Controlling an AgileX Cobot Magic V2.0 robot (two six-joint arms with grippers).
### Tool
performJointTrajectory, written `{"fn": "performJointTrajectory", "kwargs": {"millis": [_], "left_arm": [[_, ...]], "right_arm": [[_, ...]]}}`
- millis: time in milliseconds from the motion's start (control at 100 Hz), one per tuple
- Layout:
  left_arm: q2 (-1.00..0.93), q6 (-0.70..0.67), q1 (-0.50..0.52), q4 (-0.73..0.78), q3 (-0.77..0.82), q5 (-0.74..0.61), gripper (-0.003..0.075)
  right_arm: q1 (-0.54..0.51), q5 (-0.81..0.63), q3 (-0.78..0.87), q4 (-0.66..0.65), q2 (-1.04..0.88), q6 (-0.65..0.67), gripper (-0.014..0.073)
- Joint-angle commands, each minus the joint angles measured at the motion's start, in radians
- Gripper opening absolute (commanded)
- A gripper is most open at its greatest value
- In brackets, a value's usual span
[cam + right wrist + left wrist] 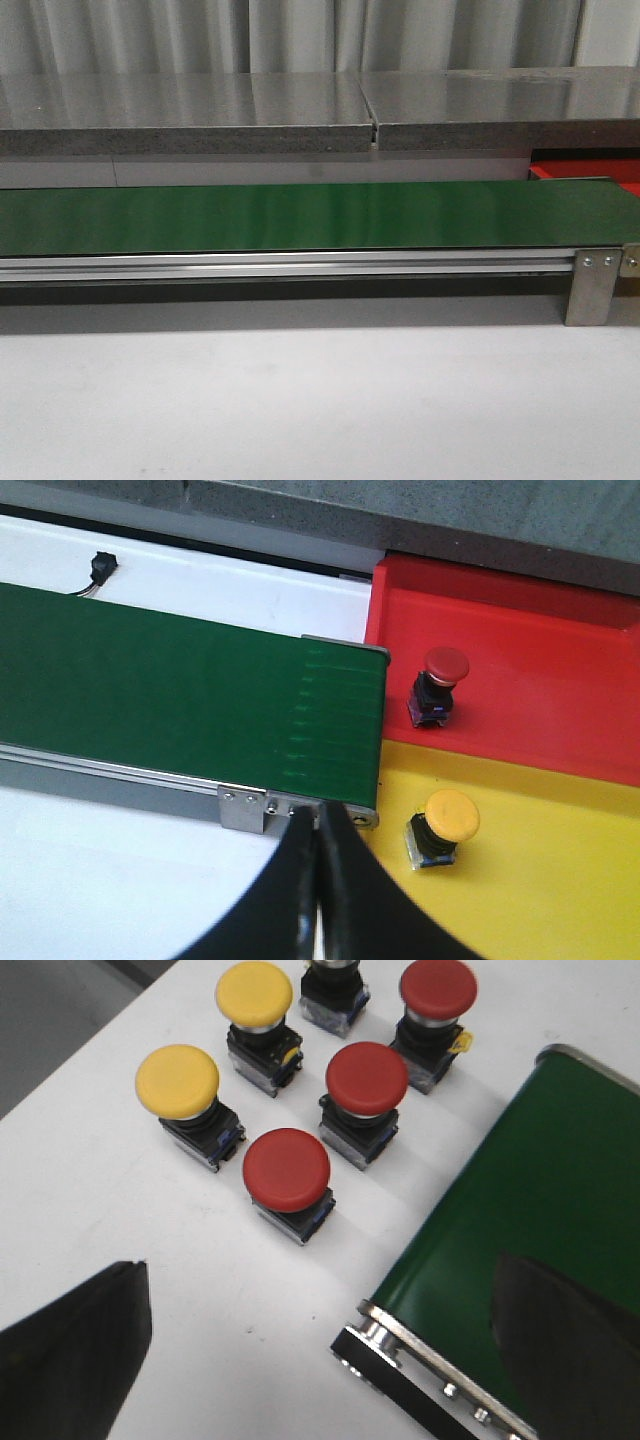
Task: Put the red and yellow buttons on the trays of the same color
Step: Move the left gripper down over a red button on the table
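The right gripper (318, 880) has its dark fingers pressed together, empty, above the end of the long green conveyor belt (180, 700). Beyond it, one red-capped button (438, 685) stands on the flat red tray (540, 670) and one yellow-capped button (440, 827) on the flat yellow tray (540, 880): two sorted. The left gripper (320, 1360) is spread wide, empty, above the white table (120, 1220). Five full buttons wait there: the nearest red one (288, 1180), two more red, two yellow. A sixth is cut off, colour unclear.
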Motion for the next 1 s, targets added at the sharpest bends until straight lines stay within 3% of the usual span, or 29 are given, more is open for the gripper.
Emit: {"fn": "performJointTrajectory", "kwargs": {"millis": [0,550,990], "left_arm": [[0.011,-0.011,0.017,0.003,-0.043,-0.054,0.0672],[0.213,-0.011,0.061,0.001,-0.059,-0.206,0.0672],[0.324,-0.011,0.061,0.002,-0.167,-0.181,0.0672]], "right_arm": [[0.002,-0.065,-0.026,0.003,-0.003,-0.007,-0.0068],[0.002,-0.065,-0.026,0.003,-0.003,-0.007,-0.0068],[0.002,-0.065,-0.026,0.003,-0.003,-0.007,-0.0068]]}}
